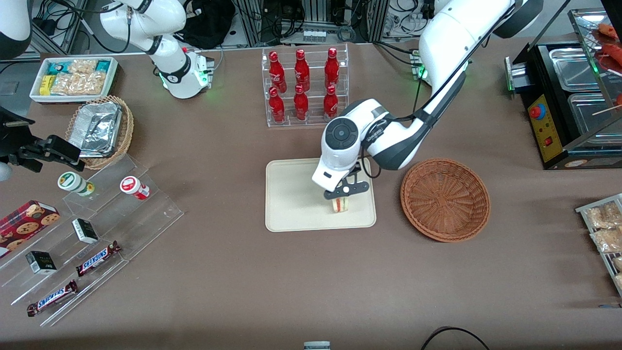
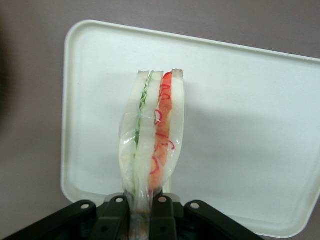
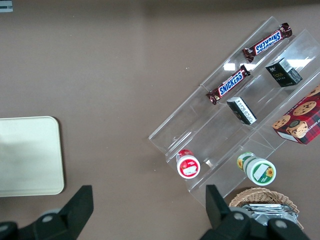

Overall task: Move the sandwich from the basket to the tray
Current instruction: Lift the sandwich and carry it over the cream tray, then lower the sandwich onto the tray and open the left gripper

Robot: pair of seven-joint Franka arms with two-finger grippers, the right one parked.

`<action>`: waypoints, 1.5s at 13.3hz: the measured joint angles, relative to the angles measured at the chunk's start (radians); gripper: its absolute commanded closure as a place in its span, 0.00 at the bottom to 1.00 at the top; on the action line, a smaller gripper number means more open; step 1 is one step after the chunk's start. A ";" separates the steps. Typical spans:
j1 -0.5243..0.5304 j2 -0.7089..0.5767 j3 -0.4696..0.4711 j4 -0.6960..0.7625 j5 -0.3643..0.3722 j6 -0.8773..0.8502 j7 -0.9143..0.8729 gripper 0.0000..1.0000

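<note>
My left gripper (image 1: 344, 193) is over the cream-beige tray (image 1: 291, 194), shut on the sandwich (image 1: 341, 204), a clear-wrapped white-bread wedge with green and red-orange filling. The sandwich hangs upright at the tray's side nearer the basket; whether it touches the tray I cannot tell. In the left wrist view the black fingers (image 2: 116, 215) pinch the sandwich (image 2: 152, 140) by its wrapped end, with the tray (image 2: 240, 125) below it. The reddish-brown wicker basket (image 1: 445, 199) sits beside the tray toward the working arm's end and holds nothing. The tray's corner also shows in the right wrist view (image 3: 30, 155).
A clear rack of red bottles (image 1: 304, 85) stands farther from the front camera than the tray. A clear stepped display with candy bars (image 1: 97, 258) and small jars lies toward the parked arm's end, near a tan foil-filled basket (image 1: 99, 130). A black appliance (image 1: 563, 107) stands toward the working arm's end.
</note>
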 measured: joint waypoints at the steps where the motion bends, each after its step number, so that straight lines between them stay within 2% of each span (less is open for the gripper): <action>1: -0.012 0.017 0.000 0.020 0.000 0.000 -0.013 0.88; 6: -0.077 0.078 0.001 0.073 0.013 0.032 -0.058 0.88; 9: -0.117 0.109 0.017 0.073 0.099 0.063 -0.132 0.88; 11: -0.128 0.127 0.021 0.074 0.129 0.079 -0.155 0.88; 12: -0.128 0.132 0.022 0.074 0.131 0.082 -0.156 0.77; 13: -0.128 0.135 0.024 0.075 0.131 0.083 -0.156 0.27; 14: -0.128 0.137 0.025 0.075 0.131 0.084 -0.157 0.00; 20: -0.128 0.107 0.024 0.111 0.136 0.064 -0.157 0.00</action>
